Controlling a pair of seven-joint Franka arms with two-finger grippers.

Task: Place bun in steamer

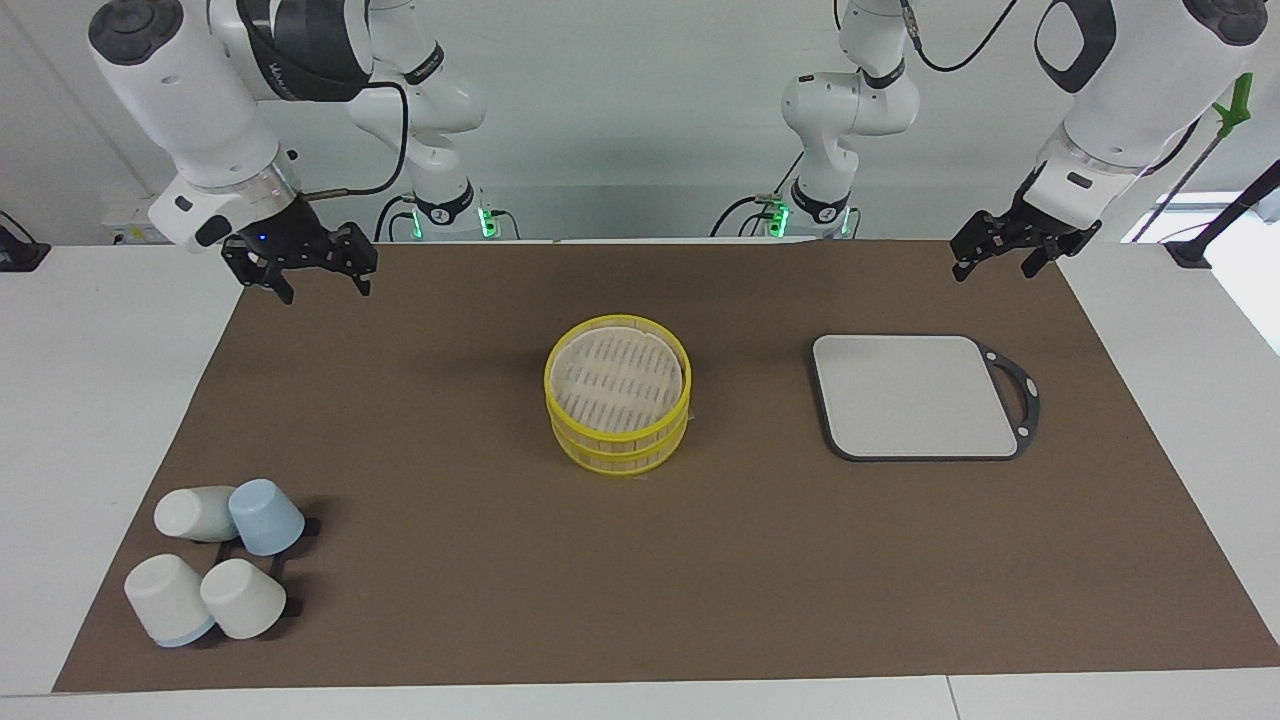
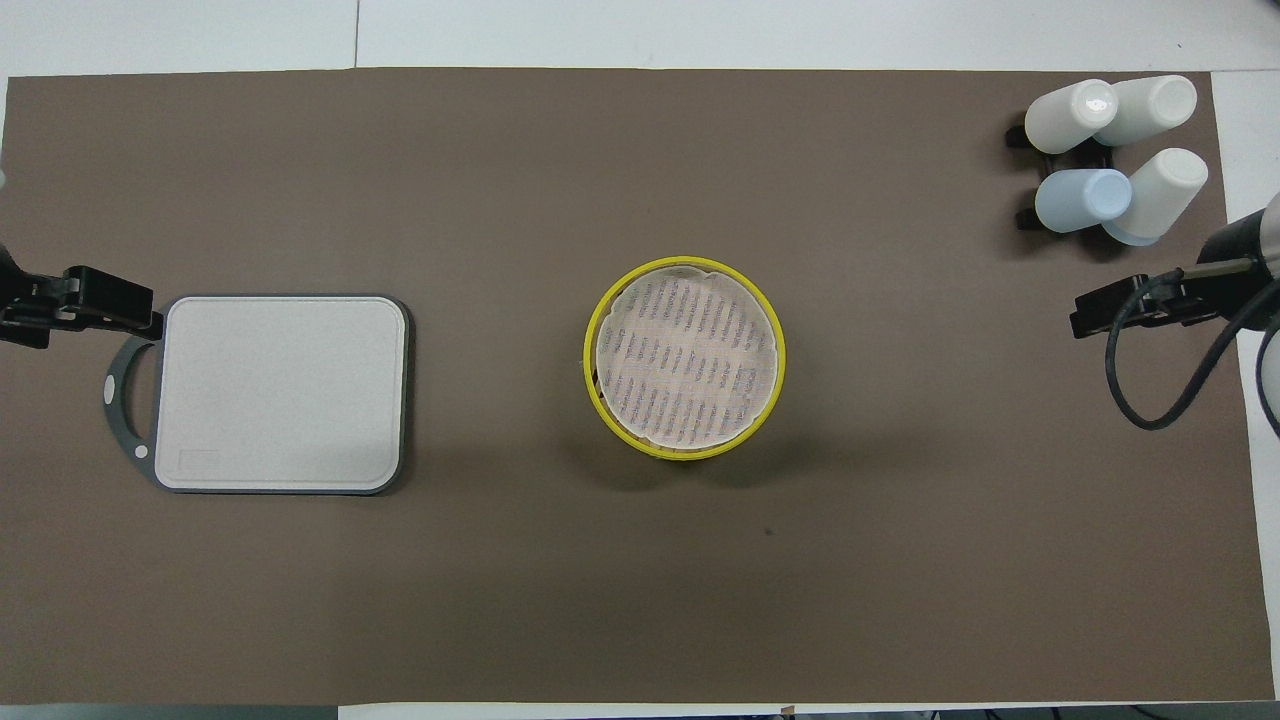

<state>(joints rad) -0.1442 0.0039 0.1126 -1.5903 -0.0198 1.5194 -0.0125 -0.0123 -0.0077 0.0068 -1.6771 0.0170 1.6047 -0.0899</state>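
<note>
Bright, even light; soft shadows; sharp

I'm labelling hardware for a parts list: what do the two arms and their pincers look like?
Both arms are glossy white, rounded segments with dark grey or black joint caps and silver wrist rings. The right pincer and the left pincer are black and angular, each with two fingers. A black cable loops along the right arm, and a small blue light glows at its wrist.

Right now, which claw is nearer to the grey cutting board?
Left. The left claw hangs open over the mat's edge, just robot-side of the cutting board. The right claw, also open, hovers at the right arm's end, with the steamer in between.
</note>
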